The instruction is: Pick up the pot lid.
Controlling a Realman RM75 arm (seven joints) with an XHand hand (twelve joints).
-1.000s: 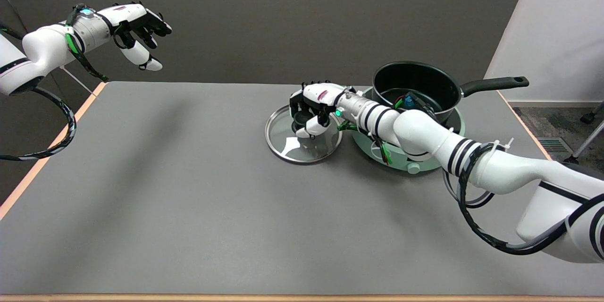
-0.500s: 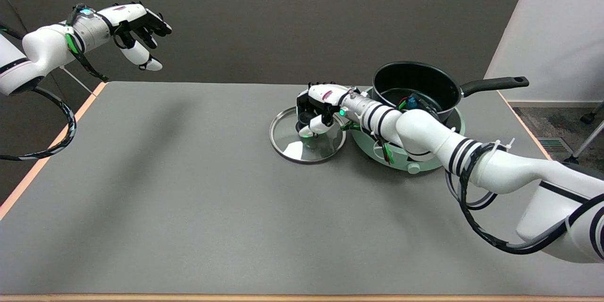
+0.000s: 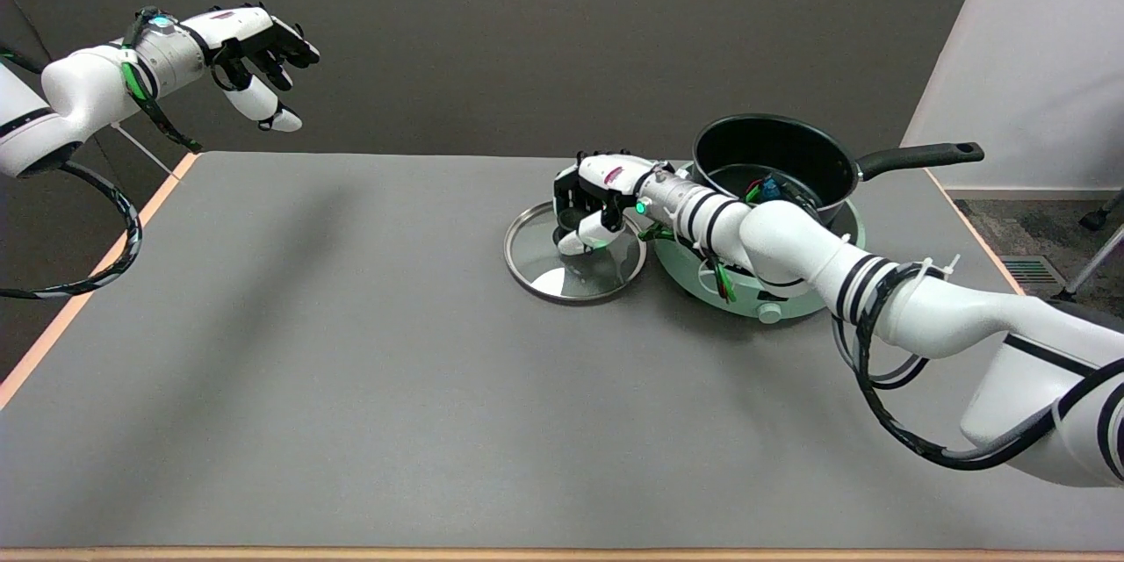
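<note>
We have the right hand (image 3: 590,198) curled around the pot lid (image 3: 575,252) knob, gripping it. Lid sits just left of the black pot (image 3: 773,160) on its round base (image 3: 762,291), back middle of the table (image 3: 351,369).

- The desk (image 3: 334,369) lies open to the left of and in front of the pot lid (image 3: 562,268).
- The right robot hand (image 3: 595,206) sits over the lid's knob, covering its top.
- The pot (image 3: 777,160) on its round green stand (image 3: 755,290) touches or nearly touches the lid's right rim, blocking that side.
- The pot handle (image 3: 918,158) juts right.
</note>
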